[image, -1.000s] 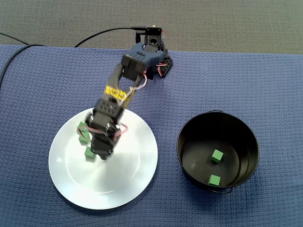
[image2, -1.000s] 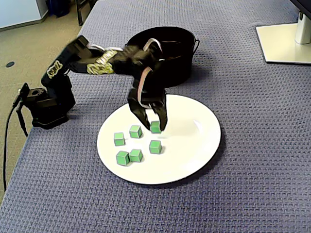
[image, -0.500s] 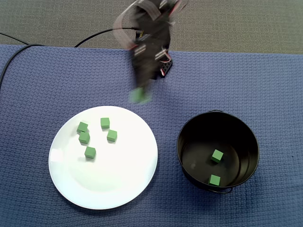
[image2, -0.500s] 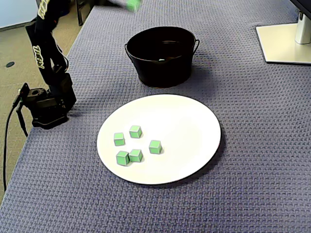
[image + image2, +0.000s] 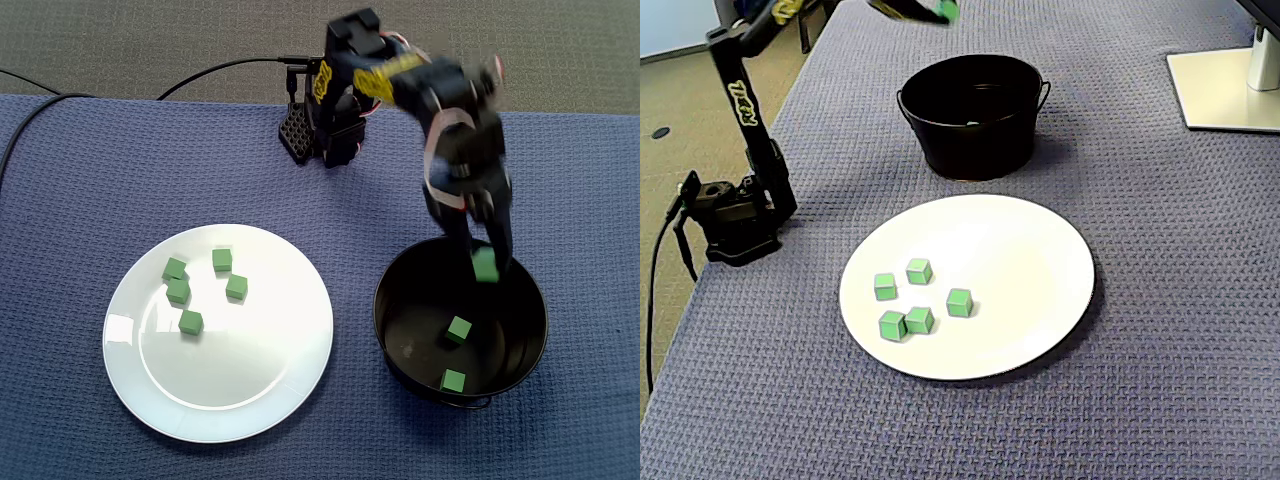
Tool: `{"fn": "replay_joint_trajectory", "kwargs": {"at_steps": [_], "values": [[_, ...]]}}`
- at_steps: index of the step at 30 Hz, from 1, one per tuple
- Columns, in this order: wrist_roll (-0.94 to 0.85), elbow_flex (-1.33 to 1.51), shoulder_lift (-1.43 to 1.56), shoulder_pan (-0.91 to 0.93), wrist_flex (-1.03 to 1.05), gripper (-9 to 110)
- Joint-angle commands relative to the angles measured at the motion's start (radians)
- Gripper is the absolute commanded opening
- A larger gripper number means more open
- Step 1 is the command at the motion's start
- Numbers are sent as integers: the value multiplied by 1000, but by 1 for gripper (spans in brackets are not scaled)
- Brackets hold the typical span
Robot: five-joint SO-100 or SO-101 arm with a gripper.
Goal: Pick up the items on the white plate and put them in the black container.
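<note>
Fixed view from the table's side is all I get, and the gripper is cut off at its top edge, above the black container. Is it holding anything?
Observer: Yes. In a fixed view looking down, the gripper has a green cube between its fingers, inside the outline of the black container, though the picture is blurred there.
Reviewer: From my angle the container's floor is hidden by its wall. Is anything in there?
Observer: Yes, two cubes. A middle cube and, lower in that picture, a rim-side cube lie on the floor, apart from each other.
</note>
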Motion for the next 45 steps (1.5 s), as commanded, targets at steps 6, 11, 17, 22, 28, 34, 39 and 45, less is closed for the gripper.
{"fn": "replay_joint_trajectory", "kwargs": {"at_steps": [6, 11, 17, 22, 28, 34, 39, 45], "values": [[-5, 152, -213, -21, -198, 0], [-2, 163, -245, -25, -195, 33], [-164, -14, -97, 31, 117, 39], [-647, -241, 152, 308, 413, 36], [-1229, -244, 268, 712, 508, 30], [-1477, -54, 187, 948, 525, 31], [-1414, 160, 78, 985, 374, 30], [-1328, 305, -18, 1031, 163, 30]]}}
